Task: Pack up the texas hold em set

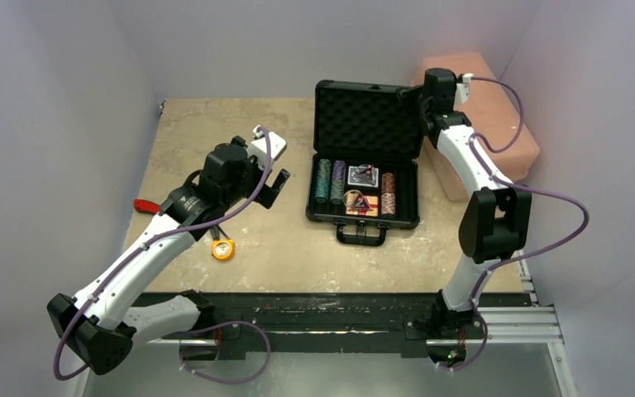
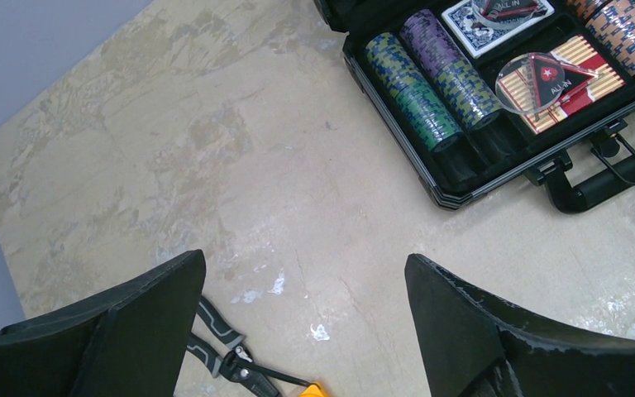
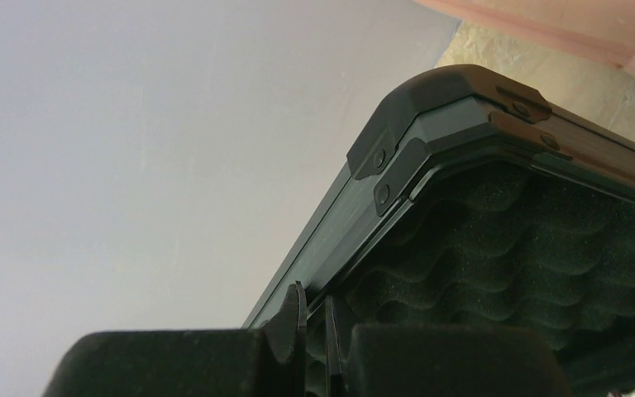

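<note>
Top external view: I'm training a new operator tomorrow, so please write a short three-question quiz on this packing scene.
1. True or false: the briefcase has its lid closed.
2. Which arm has its fingers up at the lid's side rim? A. left B. right C. neither
3. Fill in: the left fingers stand ___.
Key: 1 false, the lid stands upright. 2 B, the right fingers are shut at the rim. 3 open.
</note>
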